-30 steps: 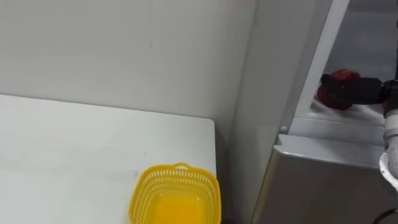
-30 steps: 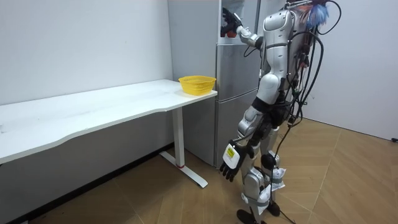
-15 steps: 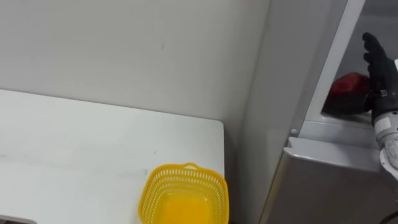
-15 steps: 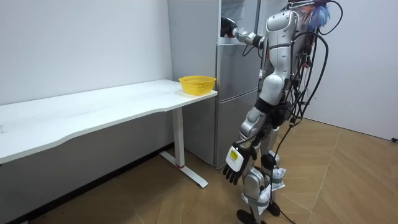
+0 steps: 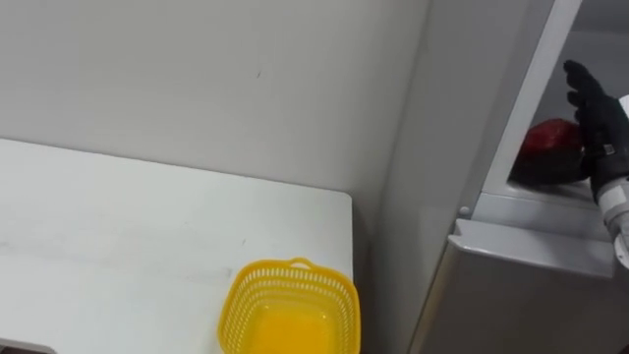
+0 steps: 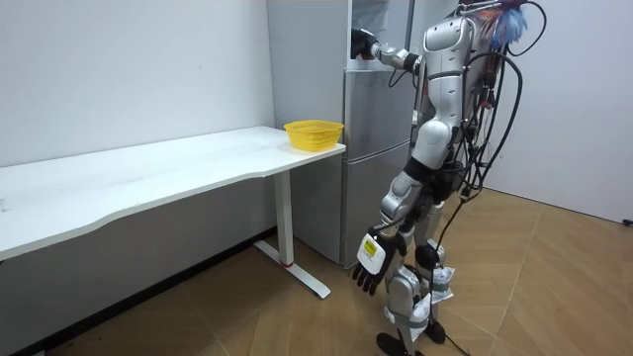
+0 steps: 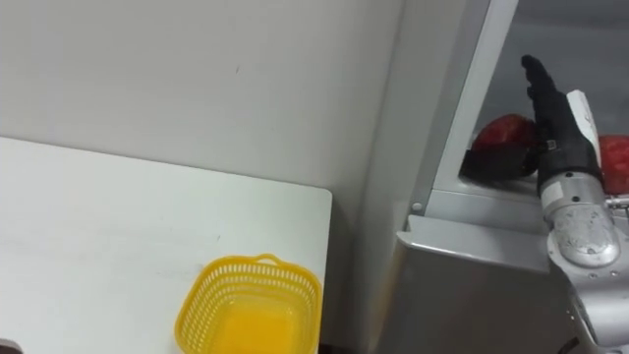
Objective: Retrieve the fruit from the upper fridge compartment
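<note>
- Right robot hand is at the upper right of the frame, inside the open upper fridge. Its fingers are straight and pointing up, and it holds nothing.
- A red item lies on the shelf at the upper right, just behind and to the left of that hand. I cannot tell whether they touch. More red shows to the right of the wrist in the right eye view; whether it is the same thing is unclear.
- The left robot hand hangs relaxed by the leg, low in the room view, and is idle.
- The robot stands facing the fridge, at the room view's right.
- The step in hand looks like the grasp:
  - Turn the palm toward the red item.
  - Bring the fingers over and behind it, with the thumb on the near side.
  - Close only once it sits well inside the palm.
- The item looks rounded and may roll back on the shelf if nudged by fingertips, so a slow approach from above would suit.
- Keep the wrist clear of the shelf edge when lifting out.
- A yellow basket sits at the bottom centre, on the desk corner beside the fridge, and is a likely drop point.
</note>
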Motion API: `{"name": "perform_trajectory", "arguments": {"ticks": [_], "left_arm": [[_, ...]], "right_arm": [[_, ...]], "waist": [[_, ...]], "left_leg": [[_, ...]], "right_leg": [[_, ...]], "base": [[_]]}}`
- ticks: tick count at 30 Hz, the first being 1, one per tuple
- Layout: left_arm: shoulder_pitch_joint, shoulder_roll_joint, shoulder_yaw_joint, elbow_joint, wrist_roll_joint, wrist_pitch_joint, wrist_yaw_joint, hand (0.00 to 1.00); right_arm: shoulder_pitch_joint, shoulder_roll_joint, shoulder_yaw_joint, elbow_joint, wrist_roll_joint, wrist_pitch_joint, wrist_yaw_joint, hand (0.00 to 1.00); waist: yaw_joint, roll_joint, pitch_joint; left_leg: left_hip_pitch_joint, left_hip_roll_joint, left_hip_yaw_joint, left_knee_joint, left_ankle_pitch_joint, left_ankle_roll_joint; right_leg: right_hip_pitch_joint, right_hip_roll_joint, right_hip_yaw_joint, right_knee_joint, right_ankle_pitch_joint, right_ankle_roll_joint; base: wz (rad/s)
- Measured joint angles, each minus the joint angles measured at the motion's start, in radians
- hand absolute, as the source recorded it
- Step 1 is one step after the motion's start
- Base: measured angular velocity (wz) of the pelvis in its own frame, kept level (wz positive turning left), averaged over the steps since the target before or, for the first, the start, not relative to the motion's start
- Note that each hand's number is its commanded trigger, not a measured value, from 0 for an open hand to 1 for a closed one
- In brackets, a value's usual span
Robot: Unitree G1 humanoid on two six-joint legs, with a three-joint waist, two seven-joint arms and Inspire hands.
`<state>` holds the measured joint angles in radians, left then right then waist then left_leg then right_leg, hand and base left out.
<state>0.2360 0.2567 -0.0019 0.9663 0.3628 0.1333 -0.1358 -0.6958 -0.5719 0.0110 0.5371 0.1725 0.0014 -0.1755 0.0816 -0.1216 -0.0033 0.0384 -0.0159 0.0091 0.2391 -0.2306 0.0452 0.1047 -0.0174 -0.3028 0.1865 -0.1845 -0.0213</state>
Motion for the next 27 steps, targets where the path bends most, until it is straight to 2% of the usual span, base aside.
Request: {"name": "perform_trajectory", "arguments": {"ticks": [5,14,19,20,21,22,27], "left_arm": [[0.002,0.000,-0.001,0.002,0.000,0.014,0.001,0.00],[0.018,0.000,0.000,0.001,0.000,0.034,-0.002,0.00],[0.012,0.002,0.002,-0.001,0.000,0.038,0.002,0.00],[0.009,0.002,0.002,-0.002,0.000,0.038,0.002,0.00],[0.008,0.003,0.002,-0.002,0.000,0.038,0.002,0.00],[0.005,0.004,0.002,-0.002,0.000,0.039,0.002,0.00],[-0.005,0.008,-0.001,-0.002,0.000,0.041,0.002,0.00]], "right_arm": [[-0.007,-0.008,0.001,0.066,0.068,0.000,0.048,0.00],[-0.016,-0.015,0.001,0.102,0.076,0.001,0.095,0.00],[-0.063,-0.021,0.013,0.190,0.101,0.002,0.153,0.00],[-0.069,-0.024,0.017,0.202,0.109,0.002,0.165,0.45],[-0.070,-0.026,0.017,0.204,0.112,0.003,0.170,0.68],[-0.070,-0.031,0.017,0.206,0.115,0.006,0.182,1.00],[-0.070,-0.052,0.020,0.231,0.116,0.009,0.220,1.00]], "waist": [[0.002,-0.003,0.0028],[0.004,-0.002,0.0038],[0.004,-0.004,0.0038],[0.004,-0.005,0.0031],[0.004,-0.005,0.0030],[0.002,-0.005,0.0028],[0.000,-0.007,0.0017]], "left_leg": [[0.008,0.000,0.002,0.000,0.000,0.000],[0.015,0.000,0.002,0.001,0.000,0.000],[0.026,0.000,0.001,0.000,0.000,0.000],[0.026,0.000,0.001,0.000,0.000,0.000],[0.025,0.000,0.000,0.001,0.000,0.000],[0.025,0.000,-0.005,0.003,0.000,0.000],[0.031,-0.001,-0.015,0.003,0.000,0.000]], "right_leg": [[0.009,0.001,0.001,0.000,0.000,0.000],[0.016,0.000,-0.001,0.000,0.000,0.000],[0.027,0.000,-0.002,0.000,0.000,0.000],[0.028,0.000,-0.003,0.000,0.000,0.000],[0.028,0.000,-0.005,-0.001,0.000,0.000],[0.030,0.000,-0.007,-0.001,0.000,0.000],[0.039,0.000,-0.008,-0.001,0.000,0.000]], "base": [[0.00],[0.00],[0.00],[0.00],[0.05],[0.11],[0.04]]}}
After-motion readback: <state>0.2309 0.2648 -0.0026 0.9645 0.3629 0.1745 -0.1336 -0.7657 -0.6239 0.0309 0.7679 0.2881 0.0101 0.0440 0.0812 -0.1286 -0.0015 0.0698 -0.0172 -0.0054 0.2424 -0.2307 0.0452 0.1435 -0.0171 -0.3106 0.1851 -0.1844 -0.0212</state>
